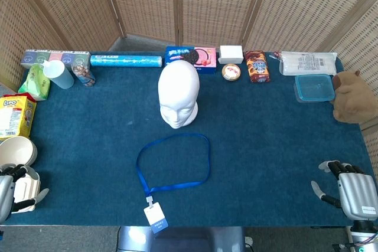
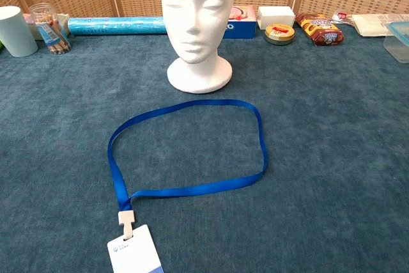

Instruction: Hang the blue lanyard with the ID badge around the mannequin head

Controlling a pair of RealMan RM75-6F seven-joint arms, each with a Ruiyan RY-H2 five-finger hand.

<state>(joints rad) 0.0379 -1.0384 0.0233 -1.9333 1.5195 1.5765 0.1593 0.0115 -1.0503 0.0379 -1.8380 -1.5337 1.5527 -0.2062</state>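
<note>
Left hand [image 1: 18, 190] hovers at the near left edge, fingers [image 1: 26, 203] apart, holding nothing. Right hand [image 1: 348, 190] is at the near right corner, likewise released and empty. Blue lanyard [image 1: 174, 160] lies looped flat on the surface [image 1: 283, 140], ID badge [image 1: 155, 217] at the near edge, just before the upright mannequin head [image 1: 178, 94].

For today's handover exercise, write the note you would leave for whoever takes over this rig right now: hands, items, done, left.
Left hand: open, holds nothing, at the table's near left corner.
Right hand: open, holds nothing, near right corner.
Blue lanyard lies flat in an open loop in front of the mannequin head, ID badge at the near edge.
Done: nothing.
Left: lift the loop and hang it over the head.
</note>
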